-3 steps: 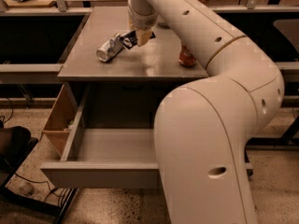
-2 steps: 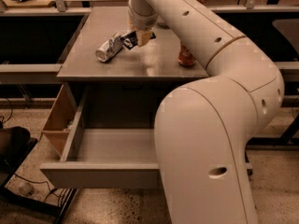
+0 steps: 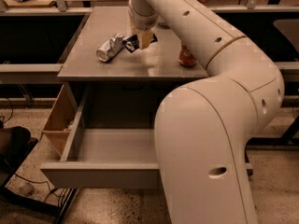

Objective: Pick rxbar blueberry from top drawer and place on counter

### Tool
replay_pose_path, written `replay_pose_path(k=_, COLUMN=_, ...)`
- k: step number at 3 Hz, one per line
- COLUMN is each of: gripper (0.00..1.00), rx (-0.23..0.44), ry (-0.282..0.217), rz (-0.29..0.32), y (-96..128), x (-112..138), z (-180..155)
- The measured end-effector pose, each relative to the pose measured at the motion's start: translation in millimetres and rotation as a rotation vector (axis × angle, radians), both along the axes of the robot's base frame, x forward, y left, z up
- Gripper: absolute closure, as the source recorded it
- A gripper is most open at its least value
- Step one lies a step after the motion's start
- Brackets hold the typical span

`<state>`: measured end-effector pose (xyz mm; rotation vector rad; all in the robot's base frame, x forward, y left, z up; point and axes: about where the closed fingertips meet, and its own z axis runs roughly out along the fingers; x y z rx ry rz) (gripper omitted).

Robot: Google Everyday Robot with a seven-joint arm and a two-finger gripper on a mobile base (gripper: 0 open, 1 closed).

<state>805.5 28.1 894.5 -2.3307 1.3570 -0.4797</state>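
I saw the jaws of the gripper (image 3: 141, 39) letting go of the one rxbar blueberry (image 3: 131, 43) over the tabletop (image 3: 93, 66), beside one crushed can (image 3: 109, 49), with one orange object (image 3: 187, 57) farther right. One top drawer (image 3: 117, 146) stood open below. The arm (image 3: 219, 45) bent at its elbow and reached back left, wrist down.

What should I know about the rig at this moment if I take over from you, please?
Gripper: over the middle of the counter, letting go of the snack bar, which is tilted right beside a crushed can.
Drawer: pulled open.
Done: the bar is out of the drawer and over the counter.
Left: back away.
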Motion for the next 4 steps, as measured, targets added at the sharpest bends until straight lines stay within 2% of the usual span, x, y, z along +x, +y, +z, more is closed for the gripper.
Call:
replay_pose_path(k=1, gripper=0.12, rx=0.000, ry=0.000, rz=0.000, y=0.0, x=0.0, z=0.0)
replay_pose_path(k=2, gripper=0.00, rx=0.000, ry=0.000, rz=0.000, y=0.0, x=0.0, z=0.0)
replay_pose_path(k=3, gripper=0.00, rx=0.054, ry=-0.019, rz=-0.002, y=-4.5, x=-3.8, z=8.7)
replay_pose_path(k=4, gripper=0.00, rx=0.172, ry=-0.077, rz=-0.007, y=-27.1, x=-27.6, z=42.1)
